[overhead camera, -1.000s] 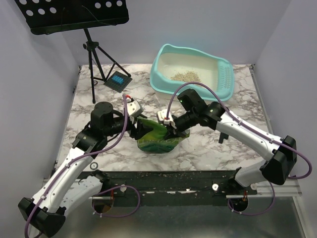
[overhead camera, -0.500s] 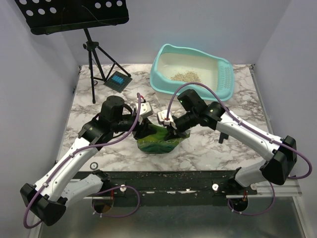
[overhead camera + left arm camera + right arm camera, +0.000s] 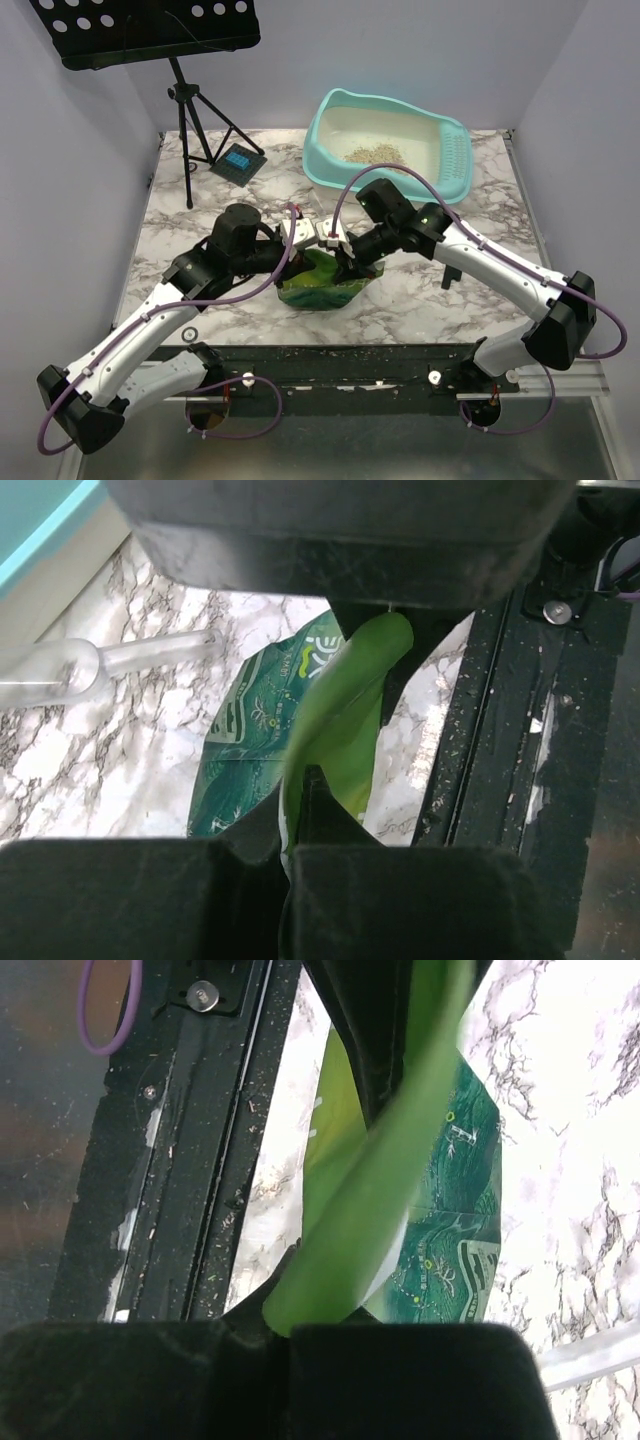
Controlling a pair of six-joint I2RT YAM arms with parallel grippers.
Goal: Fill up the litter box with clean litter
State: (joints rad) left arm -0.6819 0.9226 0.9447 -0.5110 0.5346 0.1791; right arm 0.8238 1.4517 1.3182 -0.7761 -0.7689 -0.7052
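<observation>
Progress looks small: only a thin heap of litter is in the tray, so most of the filling is left to do, and the pour itself seems not begun.

On the left side of the bench (image 3: pixel 170 230), the left hand (image 3: pixel 300 232) is closed on the top edge of the green bag (image 3: pixel 325 280). In the left wrist view the green foil is pinched flat between the two fingers. The bag stands on the bench near the front edge, between both arms. Its mouth cannot be seen, so it is not possible to tell if it is open or how much is inside.

Just to the right, the right hand (image 3: pixel 335 242) is also shut on the same top edge, touching the bag from the other side. A clear scoop (image 3: pixel 60 672) lies on the marble just behind the bag, and nobody holds it.

Further right and at the back stands the litter box (image 3: pixel 456 155), well apart from the bag. The clean litter (image 3: pixel 374 154) makes one small pile near the middle of its pale floor; the rest of the floor is bare.
</observation>
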